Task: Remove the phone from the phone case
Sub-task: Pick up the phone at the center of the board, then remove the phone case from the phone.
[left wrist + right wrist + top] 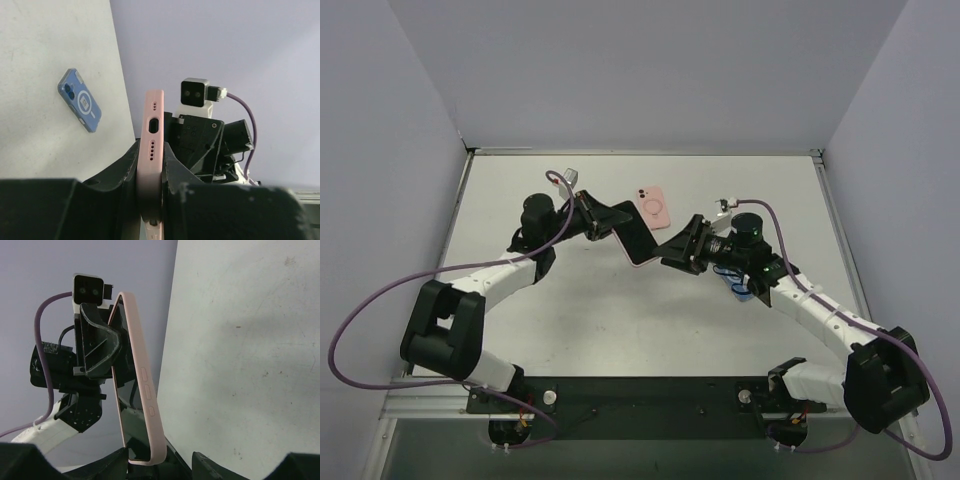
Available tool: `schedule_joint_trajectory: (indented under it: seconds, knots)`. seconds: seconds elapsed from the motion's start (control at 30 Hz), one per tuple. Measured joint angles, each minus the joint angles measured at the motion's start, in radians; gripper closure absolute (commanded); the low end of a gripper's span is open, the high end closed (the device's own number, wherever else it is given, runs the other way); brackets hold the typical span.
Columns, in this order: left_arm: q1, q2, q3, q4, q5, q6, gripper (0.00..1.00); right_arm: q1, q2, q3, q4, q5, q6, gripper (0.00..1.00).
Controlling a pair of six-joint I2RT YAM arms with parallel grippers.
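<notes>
Left gripper (151,161) clamps pink phone case (151,120) edgewise, phone (128,420) inside; right gripper (160,458) straddles its end; not yet closed.

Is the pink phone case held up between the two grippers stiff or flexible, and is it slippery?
The pink phone case looks thin-walled and matte, so it probably flexes when peeled and is not very slippery. The left gripper pinches it only near one end, so a sideways push may twist it.
</notes>
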Motion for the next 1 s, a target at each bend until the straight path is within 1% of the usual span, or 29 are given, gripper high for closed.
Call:
schedule_joint_trajectory:
  seconds: [0.07, 0.1, 0.17, 0.2, 0.27, 0.3, 0.47, 0.6, 0.7, 0.8, 0.93, 1.0]
  knots:
    - [0.0, 0.012, -0.002, 0.048, 0.005, -0.037, 1.0, 0.001, 0.0, -0.026, 0.059, 0.0, 0.043, 0.61]
    - [0.0, 0.017, -0.002, 0.07, 0.006, -0.056, 1.0, 0.001, 0.002, -0.042, 0.097, 0.0, 0.067, 0.67]
    - [0.001, 0.024, -0.003, 0.11, 0.007, -0.077, 1.0, 0.001, 0.01, -0.073, 0.171, -0.003, 0.121, 0.75]
    - [0.001, 0.026, -0.005, 0.119, 0.006, -0.078, 1.0, 0.001, 0.02, -0.082, 0.214, -0.006, 0.149, 0.87]
    - [0.005, 0.031, -0.01, 0.131, -0.001, -0.087, 1.0, 0.003, 0.039, -0.095, 0.294, -0.009, 0.196, 0.97]
    - [0.008, 0.034, -0.013, 0.137, -0.006, -0.094, 1.0, 0.005, 0.046, -0.101, 0.325, -0.008, 0.216, 1.0]
    - [0.015, 0.056, -0.014, 0.2, -0.006, -0.14, 1.0, 0.014, 0.047, -0.128, 0.41, 0.032, 0.3, 1.0]
    - [0.02, 0.086, -0.016, 0.288, -0.016, -0.211, 1.0, 0.011, 0.069, -0.136, 0.506, 0.049, 0.361, 1.0]
    - [0.032, 0.107, -0.029, 0.369, -0.044, -0.261, 1.0, 0.01, 0.142, -0.127, 0.636, 0.049, 0.43, 1.0]
    - [0.055, 0.127, -0.047, 0.44, -0.09, -0.31, 1.0, 0.01, 0.246, -0.079, 0.746, 0.04, 0.509, 1.0]
    - [0.077, 0.175, -0.047, 0.518, -0.181, -0.417, 1.0, 0.01, 0.377, 0.031, 0.835, 0.042, 0.612, 1.0]
    - [0.078, 0.19, -0.047, 0.525, -0.222, -0.461, 1.0, 0.01, 0.421, 0.06, 0.866, 0.06, 0.668, 1.0]
